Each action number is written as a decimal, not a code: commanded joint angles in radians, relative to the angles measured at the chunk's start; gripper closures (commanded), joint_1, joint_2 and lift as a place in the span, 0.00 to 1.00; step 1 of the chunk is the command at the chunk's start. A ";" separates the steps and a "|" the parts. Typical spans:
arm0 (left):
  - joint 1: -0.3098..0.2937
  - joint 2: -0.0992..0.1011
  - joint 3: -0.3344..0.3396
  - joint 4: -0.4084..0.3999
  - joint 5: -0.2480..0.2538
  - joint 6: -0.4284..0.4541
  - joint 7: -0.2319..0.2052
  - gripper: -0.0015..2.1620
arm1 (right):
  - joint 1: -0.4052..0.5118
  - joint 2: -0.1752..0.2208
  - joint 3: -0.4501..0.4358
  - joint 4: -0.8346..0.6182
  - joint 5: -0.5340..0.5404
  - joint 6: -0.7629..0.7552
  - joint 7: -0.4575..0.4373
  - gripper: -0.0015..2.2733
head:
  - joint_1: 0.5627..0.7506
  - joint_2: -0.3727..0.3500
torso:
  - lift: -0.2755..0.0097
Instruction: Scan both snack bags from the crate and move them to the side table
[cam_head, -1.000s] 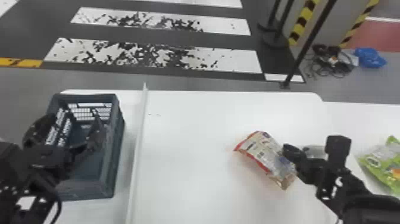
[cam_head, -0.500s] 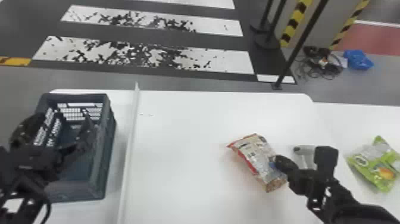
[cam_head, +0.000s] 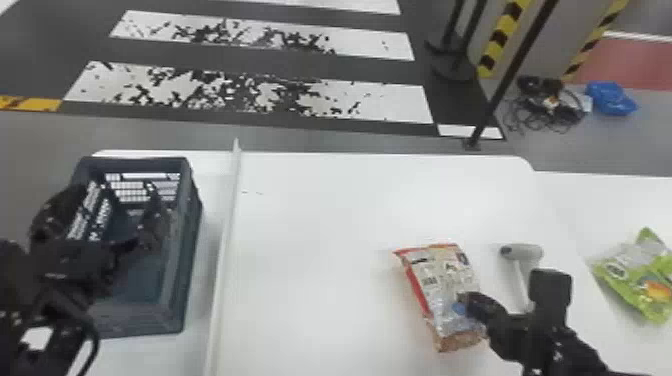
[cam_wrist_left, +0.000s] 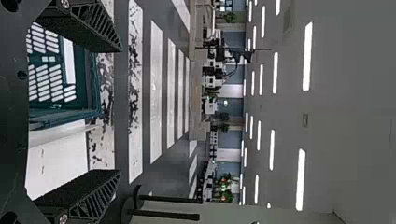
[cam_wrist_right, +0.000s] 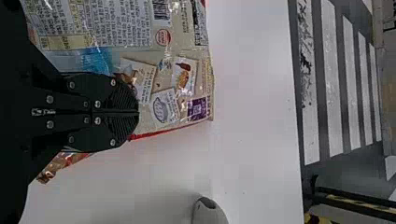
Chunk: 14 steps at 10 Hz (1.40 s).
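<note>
In the head view my right gripper (cam_head: 465, 302) is at the right side of the red-edged snack bag (cam_head: 440, 285), which lies on the white table (cam_head: 320, 250). Seen from the right wrist, the gripper (cam_wrist_right: 138, 112) has its fingers together over the printed side of that bag (cam_wrist_right: 159, 70). A grey-white scanner (cam_head: 521, 252) lies just right of the bag. The green snack bag (cam_head: 640, 280) rests on the side table (cam_head: 600, 200) at the right. My left gripper (cam_head: 107, 220) is parked over the dark crate (cam_head: 187, 250); in its wrist view the gripper (cam_wrist_left: 114, 109) stands open.
A raised white strip (cam_head: 225, 240) runs along the table between crate and snack bag. Behind the table, a black pole (cam_head: 510, 75) rises from the floor, with cables (cam_head: 547, 105) and a blue bag (cam_head: 611, 98) on the floor farther right.
The red-edged bag has turned and slid nearer the robot, and the right gripper has moved with it, uncovering more of the scanner. The head view has shifted slightly; the left arm remains over the crate.
</note>
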 joint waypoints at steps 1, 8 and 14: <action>-0.010 -0.002 -0.011 0.017 0.002 -0.022 0.000 0.03 | 0.027 0.019 0.005 -0.054 0.007 0.090 -0.020 0.99 | 0.70 0.37 | 0.86; -0.013 -0.002 -0.026 0.029 0.003 -0.068 0.000 0.03 | 0.078 0.037 0.013 -0.310 0.073 0.234 -0.201 0.99 | 0.70 0.34 | 0.86; -0.010 -0.003 -0.031 0.025 -0.004 -0.065 0.003 0.03 | 0.073 0.039 0.109 -0.350 0.025 0.259 -0.157 0.99 | 0.70 0.43 | 0.86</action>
